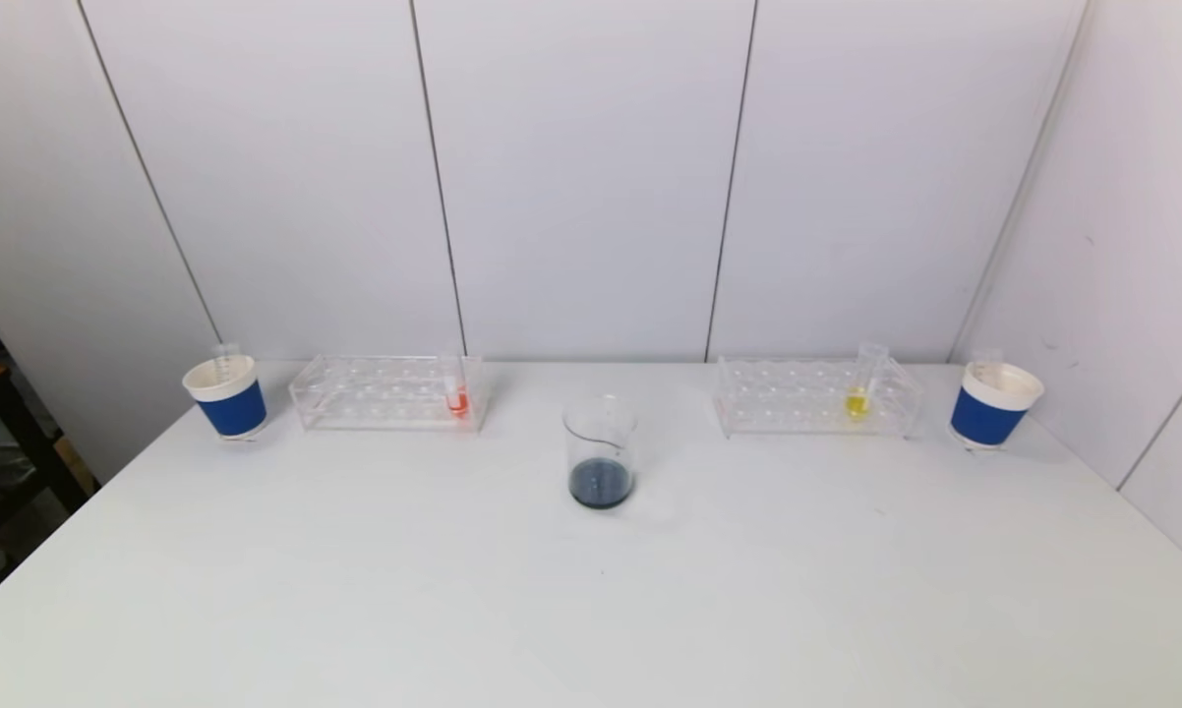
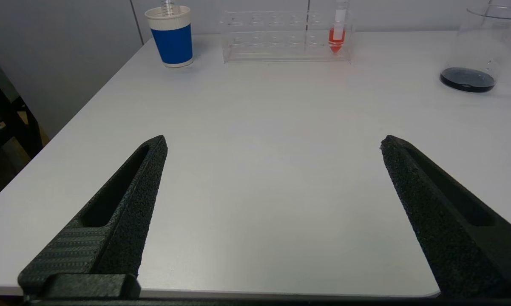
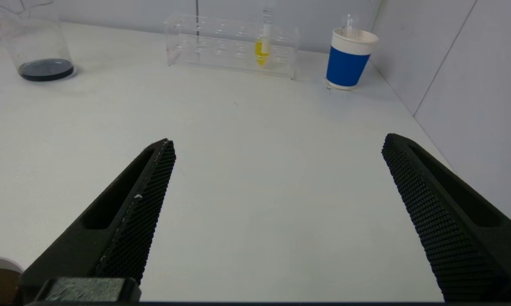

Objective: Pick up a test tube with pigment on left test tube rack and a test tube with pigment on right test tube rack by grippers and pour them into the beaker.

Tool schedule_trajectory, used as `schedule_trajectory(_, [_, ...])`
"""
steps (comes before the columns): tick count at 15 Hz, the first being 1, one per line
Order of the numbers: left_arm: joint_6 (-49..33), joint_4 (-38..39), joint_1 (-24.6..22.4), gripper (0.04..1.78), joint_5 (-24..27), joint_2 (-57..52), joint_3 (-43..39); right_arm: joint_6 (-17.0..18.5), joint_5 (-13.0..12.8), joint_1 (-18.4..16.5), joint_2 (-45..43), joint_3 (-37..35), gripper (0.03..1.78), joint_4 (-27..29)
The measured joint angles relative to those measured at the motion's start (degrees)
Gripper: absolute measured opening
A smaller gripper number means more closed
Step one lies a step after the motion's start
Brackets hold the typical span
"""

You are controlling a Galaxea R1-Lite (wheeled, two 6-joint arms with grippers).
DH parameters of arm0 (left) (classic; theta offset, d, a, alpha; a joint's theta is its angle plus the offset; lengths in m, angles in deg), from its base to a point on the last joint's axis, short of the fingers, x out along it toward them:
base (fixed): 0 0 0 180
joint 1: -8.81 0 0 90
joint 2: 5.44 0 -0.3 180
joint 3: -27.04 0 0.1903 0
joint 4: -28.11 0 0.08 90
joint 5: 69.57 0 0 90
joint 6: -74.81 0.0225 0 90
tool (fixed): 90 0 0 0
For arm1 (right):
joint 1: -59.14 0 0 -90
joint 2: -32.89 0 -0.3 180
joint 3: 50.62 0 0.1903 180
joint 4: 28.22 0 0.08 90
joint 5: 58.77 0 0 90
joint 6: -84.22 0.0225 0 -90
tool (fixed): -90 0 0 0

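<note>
Beside each rack (image 1: 389, 391) — a blue cup (image 1: 228, 395); beaker (image 1: 600, 452) between, unobstructed.

Head view looks down on the table (image 1: 355, 590); both low wrist views share the beaker (image 1: 600, 452).

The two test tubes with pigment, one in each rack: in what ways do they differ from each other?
Colour: the left tube holds red-orange pigment, the right tube holds yellow.
Place: the left tube stands in the left rack, at the end nearer the beaker; the right tube stands in the right rack, toward the end away from it.
Shared: both are clear, stand upright, are filled only near the bottom, and no gripper touches them.
</note>
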Motion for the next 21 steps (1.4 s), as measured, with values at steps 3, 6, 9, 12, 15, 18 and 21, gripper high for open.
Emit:
schedule_trajectory(3, [-0.02, 0.00, 0.00, 1.76, -0.02, 0.00, 0.00, 0.00, -0.02, 0.00, 0.00, 0.00, 1.77, 0.00])
schedule_trajectory(6, [-0.02, 0.00, 0.00, 1.76, 0.00, 0.00, 0.00, 0.00, 0.00, 0.00, 0.00, 0.00, 1.77, 0.00])
schedule_trajectory(9, [0.00, -0.02, 0.00, 1.76, 0.00, 0.00, 0.00, 0.02, 0.00, 0.00, 0.00, 0.00, 1.77, 0.00])
schedule_trajectory(12, [0.00, 0.00, 0.00, 1.76, -0.02, 0.00, 0.00, 1.46, -0.04, 0.00, 0.00, 0.00, 1.77, 0.00])
schedule_trajectory(15, [-0.02, 0.00, 0.00, 1.76, -0.02, 0.00, 0.00, 2.54, -0.26, 0.00, 0.00, 0.00, 1.77, -0.04])
schedule_trajectory(18, [0.00, 0.00, 0.00, 1.76, 0.00, 0.00, 0.00, 2.36, -0.11, 0.00, 0.00, 0.00, 1.77, -0.04])
schedule_trajectory(21, [-0.02, 0.00, 0.00, 1.76, -0.02, 0.00, 0.00, 2.76, -0.17, 0.00, 0.00, 0.00, 1.77, -0.04])
